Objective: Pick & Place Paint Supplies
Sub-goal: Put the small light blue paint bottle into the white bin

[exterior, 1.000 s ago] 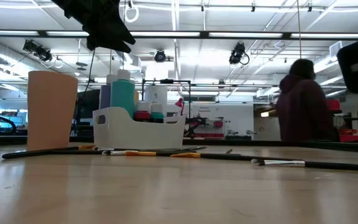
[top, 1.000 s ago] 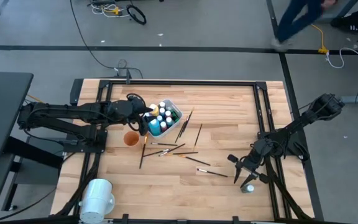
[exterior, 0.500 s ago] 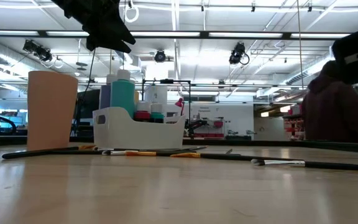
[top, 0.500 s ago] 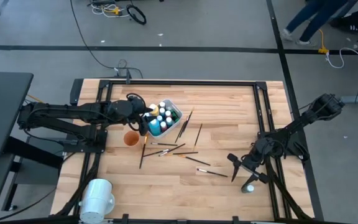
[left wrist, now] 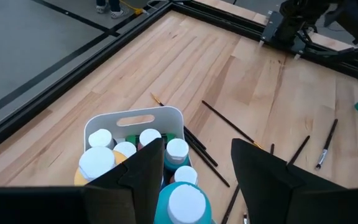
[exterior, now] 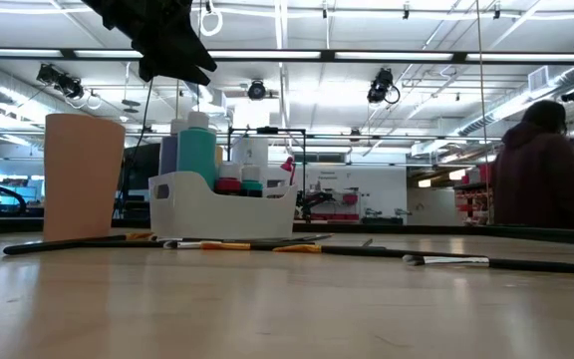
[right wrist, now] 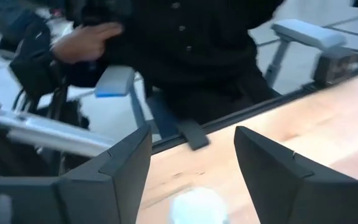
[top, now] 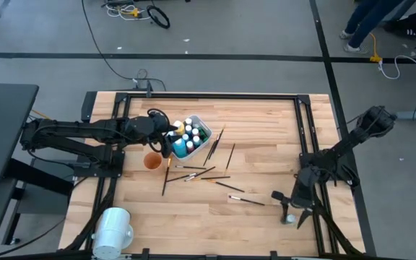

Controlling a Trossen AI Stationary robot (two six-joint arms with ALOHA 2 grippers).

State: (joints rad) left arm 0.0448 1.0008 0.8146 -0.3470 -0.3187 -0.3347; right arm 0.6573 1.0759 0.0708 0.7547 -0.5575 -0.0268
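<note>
- Tub (top: 200, 128), white, mid-table (top: 266, 115): holds most bottles (top: 188, 133), white caps; one teal-bodied.
- Brushes (top: 209, 173): scattered on wood just beside tub, toward right arm; one nearer the right end effector.
- Cup (top: 152, 160), tan, upright, near tub.
- Left end effector (top: 170, 139): over tub's edge, fingers apart, nothing held.
- Right end effector (top: 289, 211): well apart from tub, near table edge, fingers apart above lone teal bottle (top: 288, 218); no contact seen.
- White cylinder (top: 113, 229): far corner from tub, by left arm.
- Person (exterior: 538, 165) behind table.
</note>
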